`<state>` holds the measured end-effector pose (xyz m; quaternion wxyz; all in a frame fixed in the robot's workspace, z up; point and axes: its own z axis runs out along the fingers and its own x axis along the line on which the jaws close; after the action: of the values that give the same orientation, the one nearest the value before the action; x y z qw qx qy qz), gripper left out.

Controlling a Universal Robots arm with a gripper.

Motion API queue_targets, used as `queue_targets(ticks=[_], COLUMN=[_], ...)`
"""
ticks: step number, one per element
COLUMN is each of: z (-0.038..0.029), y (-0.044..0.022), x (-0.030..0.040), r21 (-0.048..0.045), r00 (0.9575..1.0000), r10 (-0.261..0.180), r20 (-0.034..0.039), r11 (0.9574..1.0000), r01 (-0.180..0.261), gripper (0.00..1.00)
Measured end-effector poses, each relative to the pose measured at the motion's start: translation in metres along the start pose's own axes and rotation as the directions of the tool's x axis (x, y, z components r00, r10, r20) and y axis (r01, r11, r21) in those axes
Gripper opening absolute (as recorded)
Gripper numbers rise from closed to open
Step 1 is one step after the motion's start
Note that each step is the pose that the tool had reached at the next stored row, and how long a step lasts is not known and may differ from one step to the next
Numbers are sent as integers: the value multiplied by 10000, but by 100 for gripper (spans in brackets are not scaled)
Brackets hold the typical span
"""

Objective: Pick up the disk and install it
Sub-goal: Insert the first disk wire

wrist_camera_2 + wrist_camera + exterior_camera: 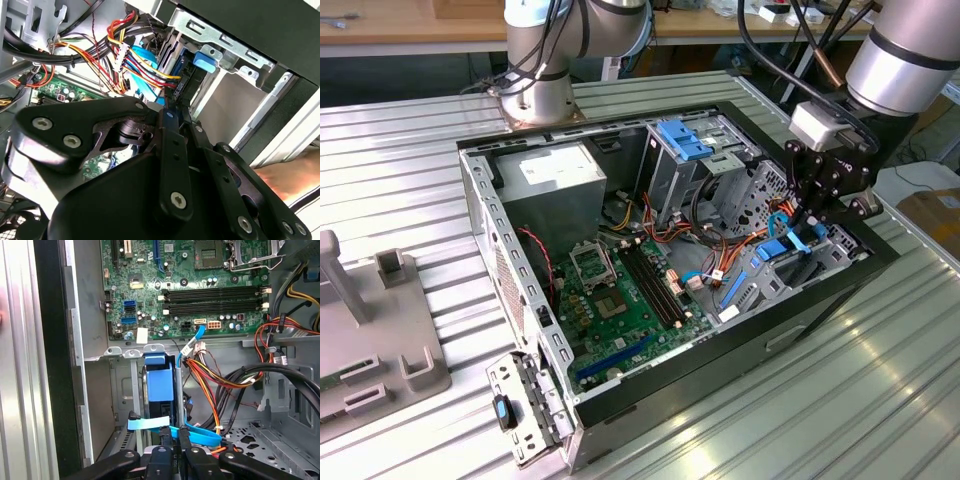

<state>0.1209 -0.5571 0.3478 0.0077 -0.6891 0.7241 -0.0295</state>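
The disk [775, 248], grey with a bright blue carrier, stands on edge in the drive bay at the corner of the open computer case [520, 265] on the exterior view's right. Its blue end [159, 385] faces the first wrist view, and a blue carrier tab [204, 61] shows in the second wrist view. My gripper [798, 232] hangs right over that bay. The black fingers [167, 440] are drawn together, and their tips [170, 117] sit against the disk's near edge. Whether they pinch any part of it is hidden.
Bundles of red, yellow and orange wires [210, 375] and a thin blue cable [192, 340] run beside the bay. The motherboard [620, 290], power supply [555, 180] and a metal cage with a fixed blue bracket [682, 138] fill the case. A grey fixture [370, 330] stands on the exterior view's left.
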Motion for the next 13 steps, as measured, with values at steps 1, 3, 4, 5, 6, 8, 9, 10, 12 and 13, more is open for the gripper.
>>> queue_targets(ticks=[1, 3, 4, 5, 6, 8, 9, 10, 12, 13], z=[0, 0, 2, 2, 2, 3, 4, 3, 3, 3], y=[-2, -3, -3, -3, -3, -3, -3, -3, -3, -3], x=[0, 0, 0, 0, 0, 0, 1, 4, 6, 6], r21=[0, 0, 0, 0, 0, 0, 0, 0, 0, 0], r00=[10000, 10000, 10000, 10000, 10000, 10000, 10000, 10000, 10000, 10000], r10=[0, 0, 0, 0, 0, 0, 0, 0, 0, 0], r20=[-3, -3, -4, -4, -4, -3, -2, -4, -3, -3], r11=[10000, 10000, 10000, 10000, 10000, 10000, 10000, 10000, 10000, 10000], r01=[0, 0, 0, 0, 0, 0, 0, 0, 0, 0], gripper=[16, 16, 16, 16, 16, 16, 16, 16, 16, 16])
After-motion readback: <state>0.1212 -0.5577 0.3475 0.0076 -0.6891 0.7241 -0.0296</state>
